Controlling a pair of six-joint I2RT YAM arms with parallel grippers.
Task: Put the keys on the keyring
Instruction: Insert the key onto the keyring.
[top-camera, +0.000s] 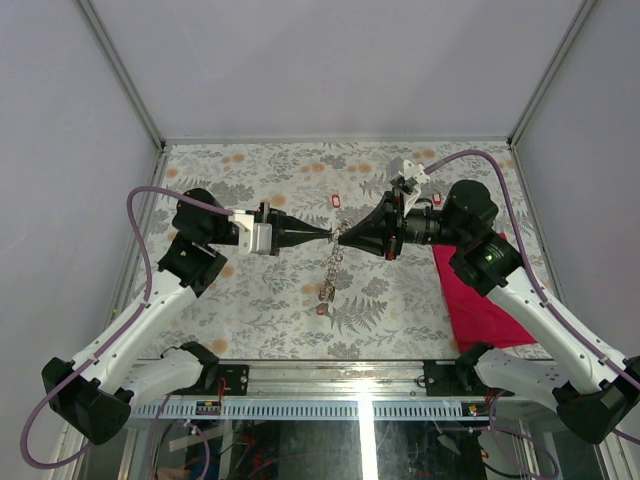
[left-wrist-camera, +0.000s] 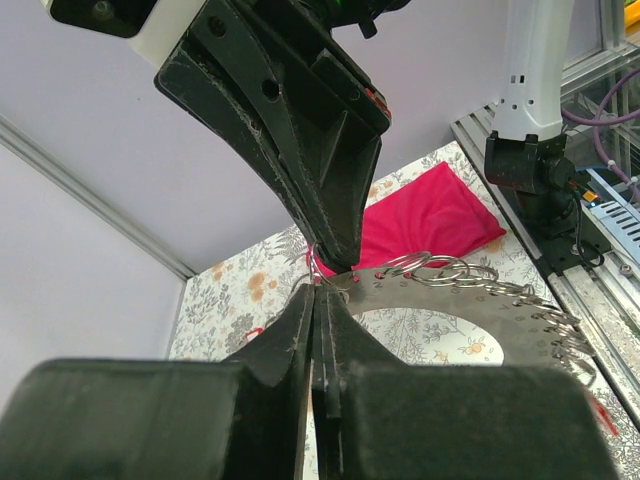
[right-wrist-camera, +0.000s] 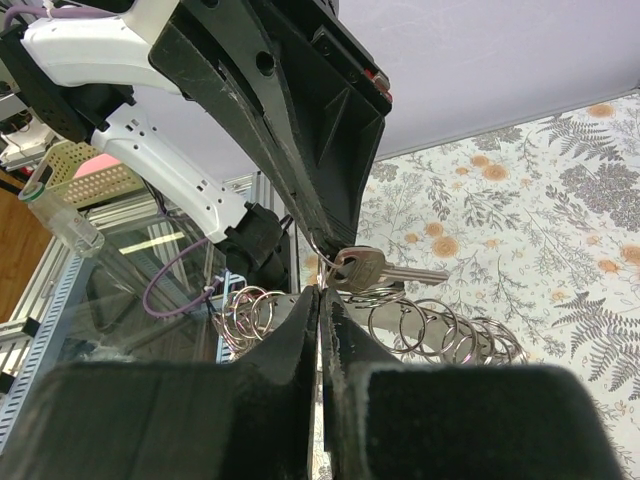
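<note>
Grey metal links of the keyring (top-camera: 332, 265) are hanging in a floppy chain from the spot where the two arms are meeting tip to tip above the middle of the floral table (top-camera: 250, 300). The left gripper (top-camera: 326, 235) is pressing its jaws tightly together and the right gripper (top-camera: 344, 237) is doing the same, both pinching the keyring's upper end. A silvery metal key (right-wrist-camera: 375, 268) is dangling from a small ring just beside the fingertips. A red key tag (top-camera: 336, 200) is lying flat on the table beyond the grippers, and a second red key tag (top-camera: 322, 310) is lying near the chain's low end. A red cloth (top-camera: 480, 295) is resting under the right arm.
</note>
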